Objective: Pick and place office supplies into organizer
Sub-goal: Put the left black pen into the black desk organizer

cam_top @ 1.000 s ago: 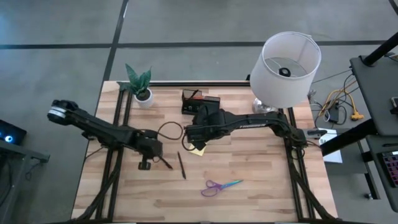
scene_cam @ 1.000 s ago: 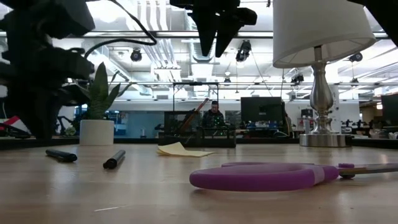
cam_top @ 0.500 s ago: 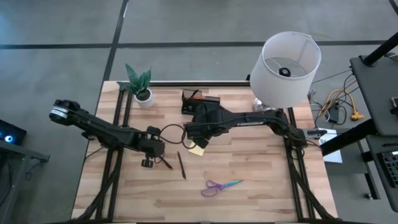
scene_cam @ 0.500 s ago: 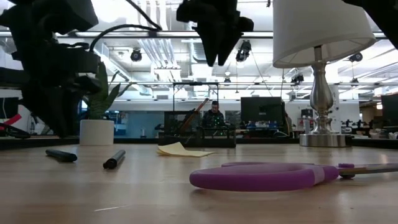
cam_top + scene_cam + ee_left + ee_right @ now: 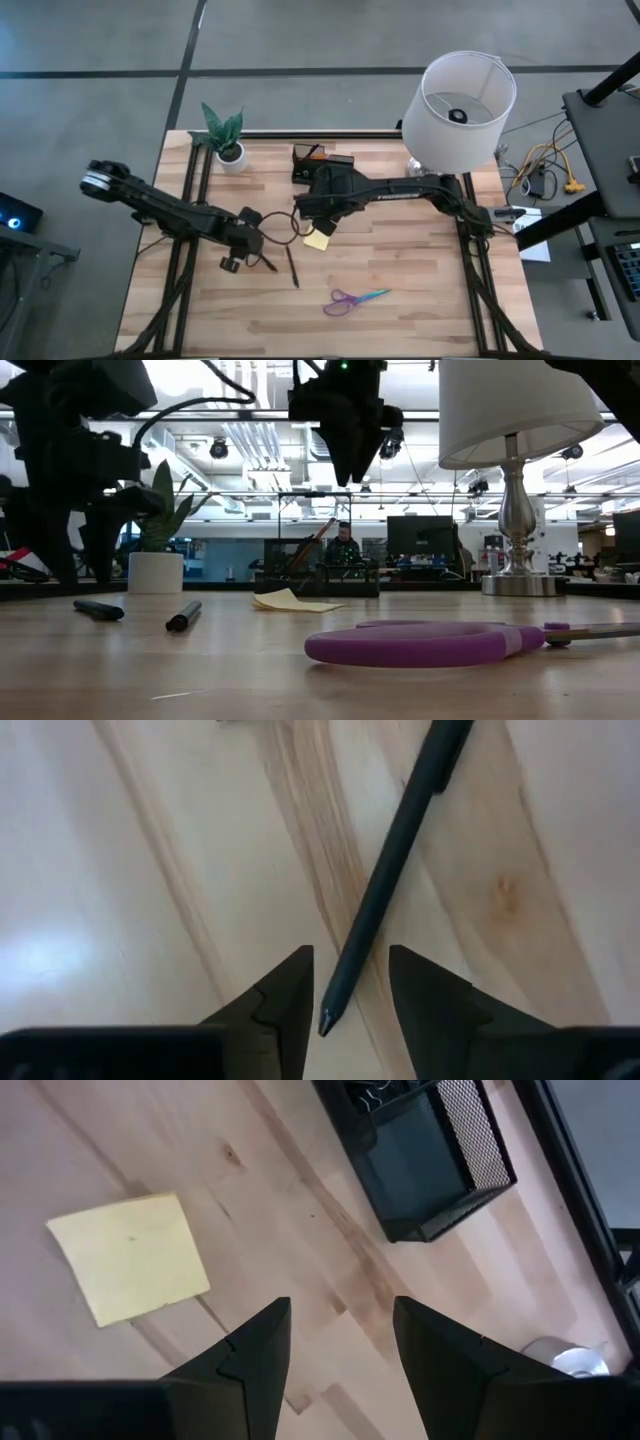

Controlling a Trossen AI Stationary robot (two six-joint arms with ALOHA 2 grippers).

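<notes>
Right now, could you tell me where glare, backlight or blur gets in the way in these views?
Left wrist view: bright glare washes out the table; the pen stays crisp. Low view: ceiling lights silhouette both arms; the near scissors look soft.

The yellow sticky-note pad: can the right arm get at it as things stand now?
Probably yes. The right claw hangs open above the table, close to the yellow sticky-note pad, which lies flat on bare wood with nothing on it. The organizer stands apart from it.

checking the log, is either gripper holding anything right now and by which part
Nothing is held. The left gripper is open over a dark pen lying on the table; the right gripper is open above the table, near the yellow sticky-note pad.
</notes>
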